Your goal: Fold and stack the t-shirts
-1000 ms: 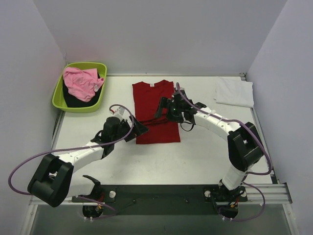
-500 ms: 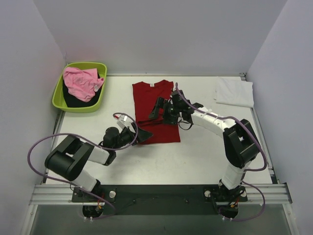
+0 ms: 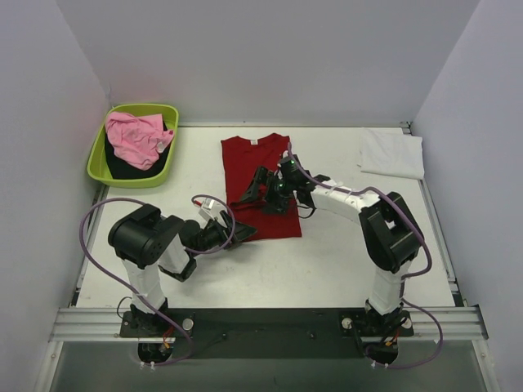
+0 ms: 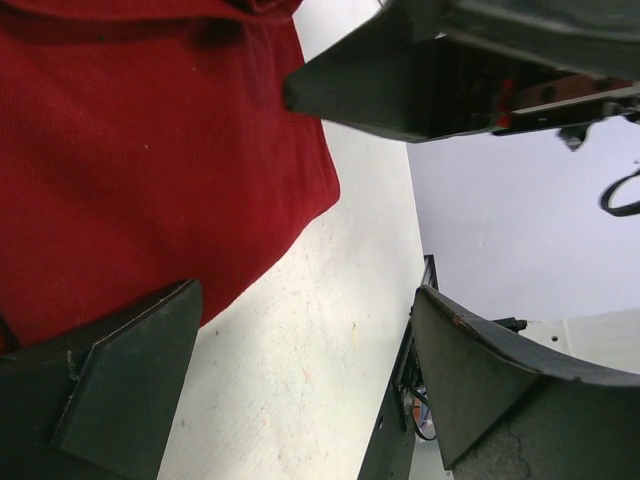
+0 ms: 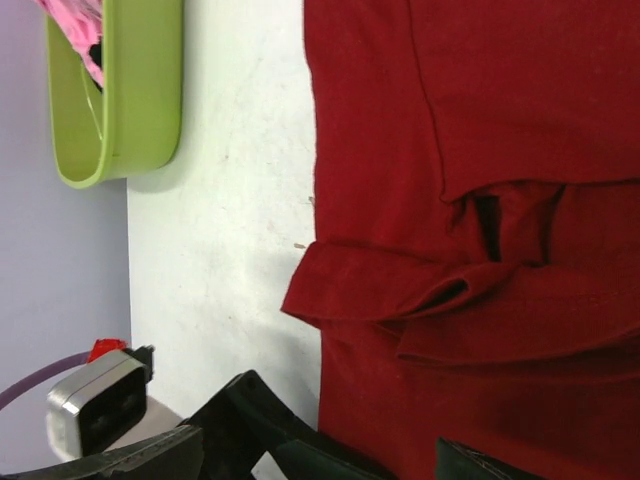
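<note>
Your left arm has folded back toward its base since a second ago, and your right gripper has slid left across the shirt. The left gripper (image 3: 237,231) now sits at the near left corner of the deep red t-shirt (image 3: 257,155), which lies mid-table (image 3: 327,261). Its fingers are spread and hold nothing. The right gripper (image 3: 260,186) hovers over the shirt's bunched fold, also released. Farther back, the pink t-shirt (image 3: 135,137) tops the black t-shirt (image 3: 122,169) in the lime-green tub (image 3: 163,114). The white t-shirt (image 3: 392,153) lies far right.
</note>
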Motion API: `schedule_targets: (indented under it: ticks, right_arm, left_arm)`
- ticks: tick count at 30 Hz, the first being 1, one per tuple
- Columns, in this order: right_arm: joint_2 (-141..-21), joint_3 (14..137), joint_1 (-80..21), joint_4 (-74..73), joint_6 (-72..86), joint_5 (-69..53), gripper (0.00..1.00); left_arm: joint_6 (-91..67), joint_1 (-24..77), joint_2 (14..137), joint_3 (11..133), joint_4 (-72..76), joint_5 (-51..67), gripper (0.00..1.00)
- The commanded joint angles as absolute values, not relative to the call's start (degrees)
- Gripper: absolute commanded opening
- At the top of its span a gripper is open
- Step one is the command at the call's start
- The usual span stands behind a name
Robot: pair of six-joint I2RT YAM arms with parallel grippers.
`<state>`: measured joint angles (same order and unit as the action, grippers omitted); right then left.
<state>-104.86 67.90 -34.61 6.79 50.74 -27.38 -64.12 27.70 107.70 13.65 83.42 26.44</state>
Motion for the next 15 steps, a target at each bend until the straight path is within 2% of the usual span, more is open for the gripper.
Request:
schedule_targets:
  ticks: [1,15]
  right_arm:
    - [-107.9,69.6,-35.3,9.8,54.0,-29.4,1.00]
    - [-118.7,80.5,-32.5,9.8,53.7,-31.1,1.00]
  left_arm:
    - [-62.5,27.9,111.6,12.0,95.3,26.7,0.97]
    - [-62.2,27.9,111.7,10.7,95.3,27.3,0.97]
